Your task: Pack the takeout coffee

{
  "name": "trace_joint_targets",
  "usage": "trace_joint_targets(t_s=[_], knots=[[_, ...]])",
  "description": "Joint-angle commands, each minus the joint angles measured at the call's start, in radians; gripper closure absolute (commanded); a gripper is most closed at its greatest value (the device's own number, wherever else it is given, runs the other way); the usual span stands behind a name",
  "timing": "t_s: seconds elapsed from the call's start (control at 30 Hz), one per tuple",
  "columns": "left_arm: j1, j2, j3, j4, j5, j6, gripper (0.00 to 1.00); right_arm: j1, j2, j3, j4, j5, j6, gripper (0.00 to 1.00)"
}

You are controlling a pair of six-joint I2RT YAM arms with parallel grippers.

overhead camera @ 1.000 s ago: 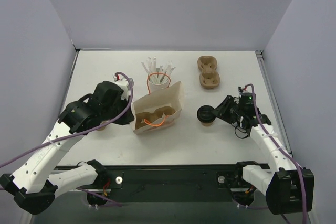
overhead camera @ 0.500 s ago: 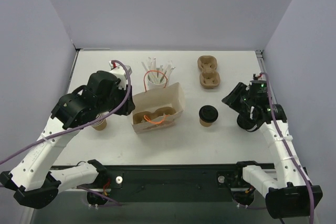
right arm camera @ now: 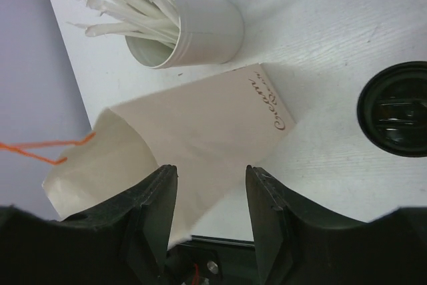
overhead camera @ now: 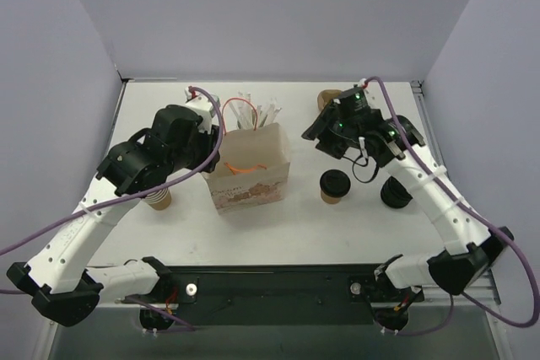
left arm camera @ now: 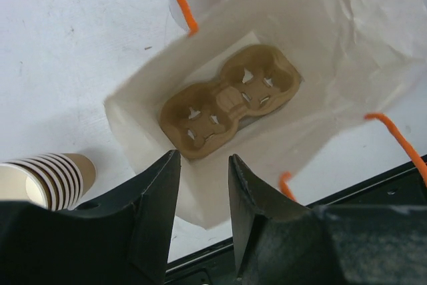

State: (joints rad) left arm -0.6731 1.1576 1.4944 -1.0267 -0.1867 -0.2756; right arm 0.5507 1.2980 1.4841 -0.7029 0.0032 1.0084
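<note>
Hangs the left claw (left arm camera: 202, 171) over the mouth of the paper bag (overhead camera: 250, 176) with parted jaws, gripping nothing; probably there to steady the bag. Shows a cardboard cup tray (left arm camera: 230, 101) on the bag's floor with both wells vacant, ready for a cup. Holds the right claw (right arm camera: 209, 175) parted and empty too, upper middle of the overhead frame. Finds the coffee (overhead camera: 335, 185) upright on the table (overhead camera: 278, 233), right of centre, near the bag but outside it, handy for the right arm.

The only lettering is a short brown cursive print on the paper bag (right arm camera: 200, 125), right of centre; it cannot be read.
</note>
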Motion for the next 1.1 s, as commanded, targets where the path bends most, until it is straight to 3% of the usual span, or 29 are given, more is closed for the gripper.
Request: trace_joint_targets(t_s=[0.0, 0.07, 0.27, 0.47, 1.07], knots=[[-0.002, -0.021, 0.02, 0.088, -0.031, 0.01, 0.54, 0.041, 0.107, 0.106, -0.064, 0.031, 0.113, 0.54], [-0.003, 0.001, 0.079, 0.074, -0.028, 0.009, 0.54, 0.058, 0.125, 0.111, -0.078, 0.005, 0.18, 0.54], [-0.002, -0.033, 0.072, 0.1, -0.088, 0.024, 0.53, 0.141, 0.084, 0.054, -0.098, -0.006, 0.278, 0.54], [-0.003, -0.042, 0.081, 0.105, -0.134, 0.072, 0.52, 0.173, 0.072, 0.091, -0.13, 0.083, 0.314, 0.52], [-0.003, -0.125, 0.03, 0.067, -0.14, 0.058, 0.51, 0.288, 0.153, 0.153, -0.159, 0.153, 0.432, 0.5]])
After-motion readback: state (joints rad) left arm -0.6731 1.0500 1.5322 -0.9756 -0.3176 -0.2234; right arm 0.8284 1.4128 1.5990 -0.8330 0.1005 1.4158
